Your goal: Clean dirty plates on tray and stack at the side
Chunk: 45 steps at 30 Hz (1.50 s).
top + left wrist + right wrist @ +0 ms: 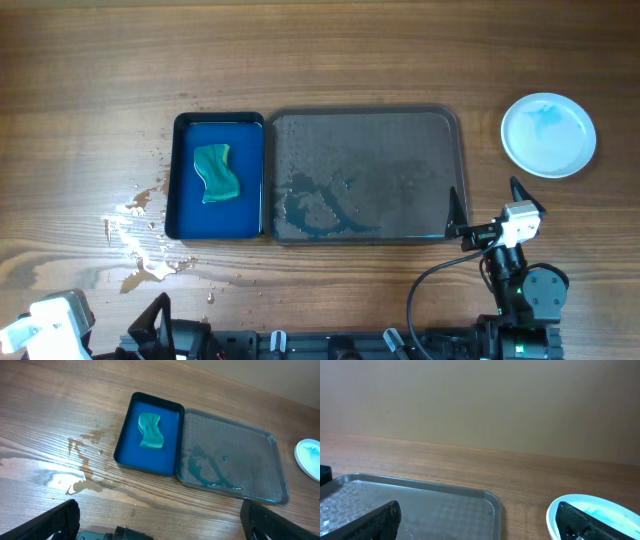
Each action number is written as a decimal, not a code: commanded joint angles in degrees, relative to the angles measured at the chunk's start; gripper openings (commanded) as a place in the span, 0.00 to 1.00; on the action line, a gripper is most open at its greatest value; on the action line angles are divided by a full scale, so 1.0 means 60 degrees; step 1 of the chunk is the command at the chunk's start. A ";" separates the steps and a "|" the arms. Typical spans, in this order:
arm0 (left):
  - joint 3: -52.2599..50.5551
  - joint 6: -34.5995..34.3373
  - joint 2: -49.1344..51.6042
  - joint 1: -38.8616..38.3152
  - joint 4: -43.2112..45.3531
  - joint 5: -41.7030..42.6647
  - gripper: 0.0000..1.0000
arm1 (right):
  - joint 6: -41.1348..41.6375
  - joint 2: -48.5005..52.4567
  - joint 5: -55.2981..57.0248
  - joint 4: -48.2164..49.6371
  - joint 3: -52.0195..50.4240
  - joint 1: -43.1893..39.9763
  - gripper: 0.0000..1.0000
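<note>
The dark grey tray (400,150) lies mid-table with no plate on it, only wet blue streaks (320,212). It also shows in the left wrist view (240,445) and the right wrist view (430,505). A white plate (548,135) with a bluish tint sits on the table right of the tray. I cannot tell whether others lie under it. It shows in both wrist views too (309,457) (612,506). My right gripper (487,195) (480,525) is open and empty, between the tray's near right corner and the plate. My left gripper (150,322) (160,520) is open and empty at the near left.
A smaller deep-blue tray (190,200) (125,447) touches the grey tray's left side and holds a green sponge (217,172) (151,431). Spilled water (140,235) (80,467) lies on the wood left of it. A wall stands beyond the table's far edge.
</note>
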 commanded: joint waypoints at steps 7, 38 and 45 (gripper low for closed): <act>0.0029 0.0055 -0.0022 -0.0047 0.0004 -0.0124 1.00 | 0.0106 -0.0051 -0.0011 0.0011 -0.0011 -0.0040 1.00; -1.4506 -0.1464 -0.4867 0.1111 1.8859 0.3024 1.00 | 0.0109 -0.0051 -0.0011 0.0011 -0.0011 -0.0040 1.00; -1.4775 -0.1464 -0.4867 0.1111 1.7584 0.3377 1.00 | 0.0106 -0.0051 -0.0011 0.0011 -0.0011 -0.0040 1.00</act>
